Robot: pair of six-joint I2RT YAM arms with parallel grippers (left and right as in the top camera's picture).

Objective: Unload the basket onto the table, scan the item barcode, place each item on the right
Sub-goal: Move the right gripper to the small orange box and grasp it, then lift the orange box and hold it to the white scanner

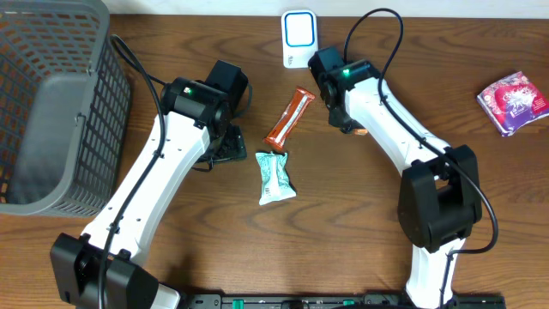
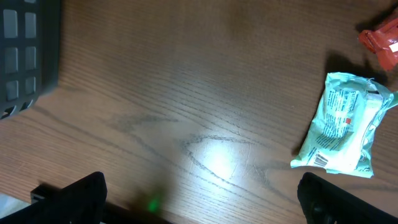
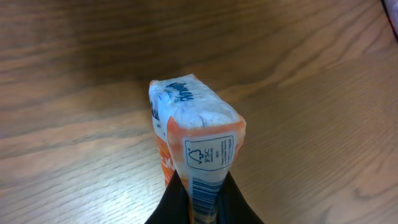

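Grasp made: right pincer [image 3: 202, 200] clenched on the orange-and-white packet [image 3: 196, 121] over the tabletop [image 3: 74, 74] right of centre, left pincer [image 2: 205, 202] gaping idle, and next that barcode needs turning toward the white scanner [image 1: 298, 39] at the far edge.

Brown wooden table [image 1: 360, 232]. Lying on it: grey mesh basket [image 1: 103, 112] at far left; white scanner unit [image 1: 298, 39] at rear centre; orange-red snack bar [image 1: 289, 117], mint-green packet [image 1: 275, 177] just below it; purple packet [image 1: 513, 100] far right.

Mock shop checkout, perhaps in a lab, grey shopping basket [image 1: 107, 103], white scanner [image 1: 299, 39], orange snack bar [image 1: 289, 118], wooden table [image 1: 343, 215]
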